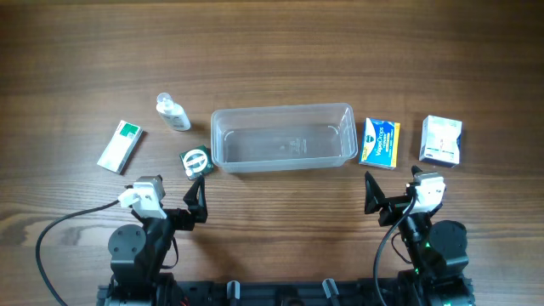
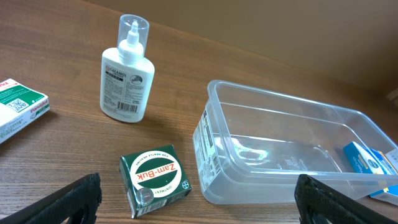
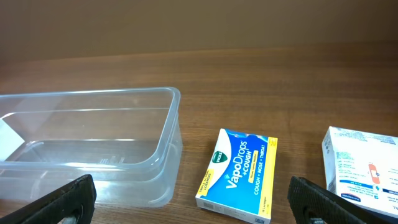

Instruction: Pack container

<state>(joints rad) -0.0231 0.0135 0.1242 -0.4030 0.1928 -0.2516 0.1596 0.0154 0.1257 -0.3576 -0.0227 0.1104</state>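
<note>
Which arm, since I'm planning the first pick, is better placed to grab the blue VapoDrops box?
Right, probably. The VapoDrops box lies just right of the container, directly ahead of the open right tool. The left tool sits on the container's left side, facing the Zam-Buk box.

Container (image 1: 283, 109) centre — bottle (image 1: 173, 112) left, boxes (image 1: 380, 142) right

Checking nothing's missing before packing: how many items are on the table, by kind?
small boxes: 4 (green-and-white box, Zam-Buk box, VapoDrops box, white box)
bottle: 1
container: 1
total: 6
</note>
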